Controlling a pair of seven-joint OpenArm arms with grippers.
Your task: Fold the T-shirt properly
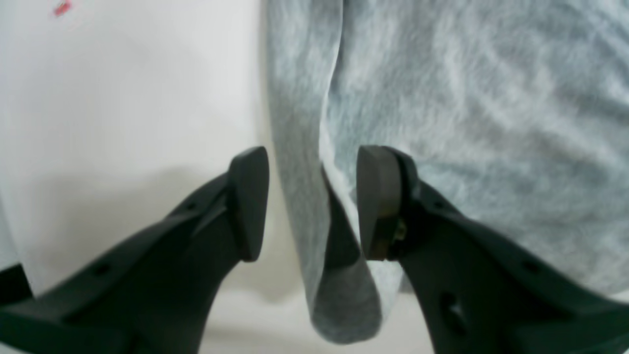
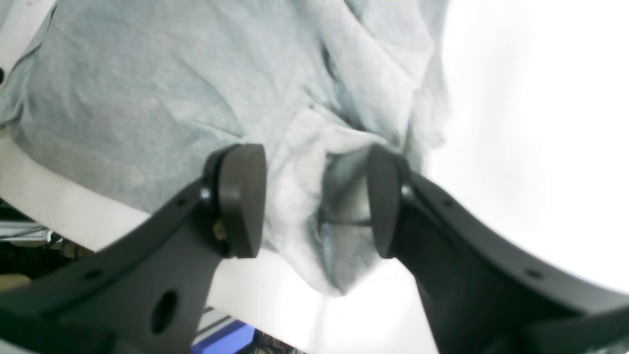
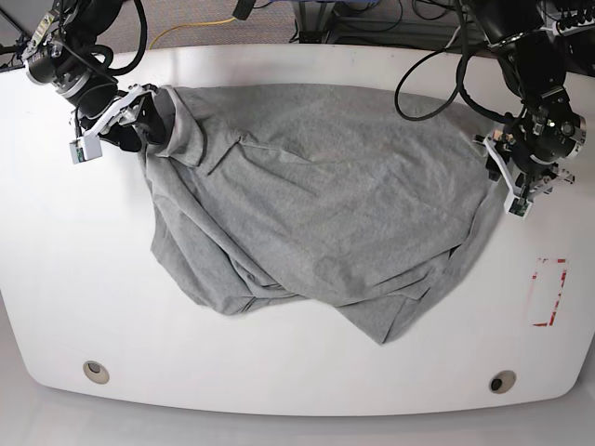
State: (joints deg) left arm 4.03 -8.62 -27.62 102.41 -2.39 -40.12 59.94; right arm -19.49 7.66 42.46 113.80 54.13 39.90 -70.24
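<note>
Both spread grippers, left gripper (image 1: 312, 202) and right gripper (image 2: 317, 200), hover above edges of the crumpled T-shirt (image 3: 316, 204), lying crosswise.

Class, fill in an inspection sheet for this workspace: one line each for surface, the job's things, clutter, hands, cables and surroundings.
Surface: white table with rounded corners; red rectangle mark near its edge, two round fittings along the near edge.
Job's things: grey T-shirt, spread out but crumpled and unfolded, plain side up, no lettering visible.
Clutter: nothing seen.
Hands: left hand part open, above a fold of shirt edge; right hand part open, above bunched fabric, not pinched.
Cables: black cables looping from the arms; a yellow cable beyond the far edge.
Surroundings: dark equipment behind the table, too unclear to name.
</note>
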